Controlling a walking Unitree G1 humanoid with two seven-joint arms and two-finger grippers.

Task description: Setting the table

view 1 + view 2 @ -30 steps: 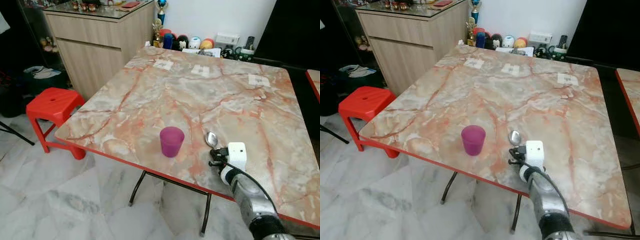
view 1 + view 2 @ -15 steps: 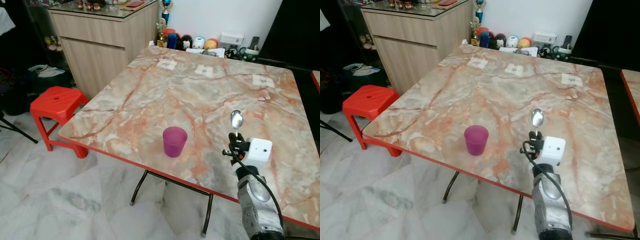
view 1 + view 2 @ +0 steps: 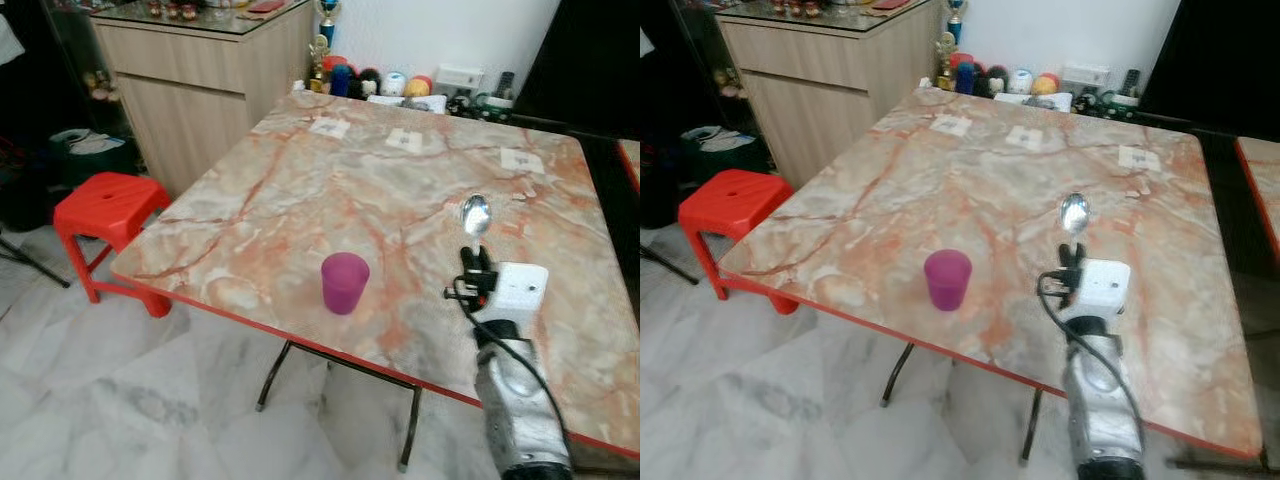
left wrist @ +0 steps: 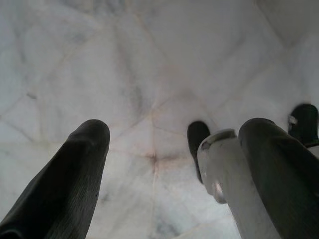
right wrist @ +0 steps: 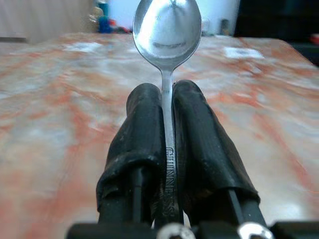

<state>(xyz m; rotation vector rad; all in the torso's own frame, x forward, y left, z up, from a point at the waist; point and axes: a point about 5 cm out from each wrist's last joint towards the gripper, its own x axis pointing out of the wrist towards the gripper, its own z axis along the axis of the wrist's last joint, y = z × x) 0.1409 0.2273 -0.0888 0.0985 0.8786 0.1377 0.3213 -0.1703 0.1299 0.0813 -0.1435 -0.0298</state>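
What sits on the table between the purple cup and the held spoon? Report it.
Nothing: in the left eye view, only bare marble table runs from the purple cup to the spoon clamped in the right gripper.

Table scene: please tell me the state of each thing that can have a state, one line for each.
Spoon: held by its handle, bowl pointing away from the arm, over the table.
Right tool: shut on the spoon.
Left tool: open, holds nothing, marble floor under it.
Purple cup: upright on the table, near the front edge, apart from the spoon.
Red stool: upright on the floor beside the table.
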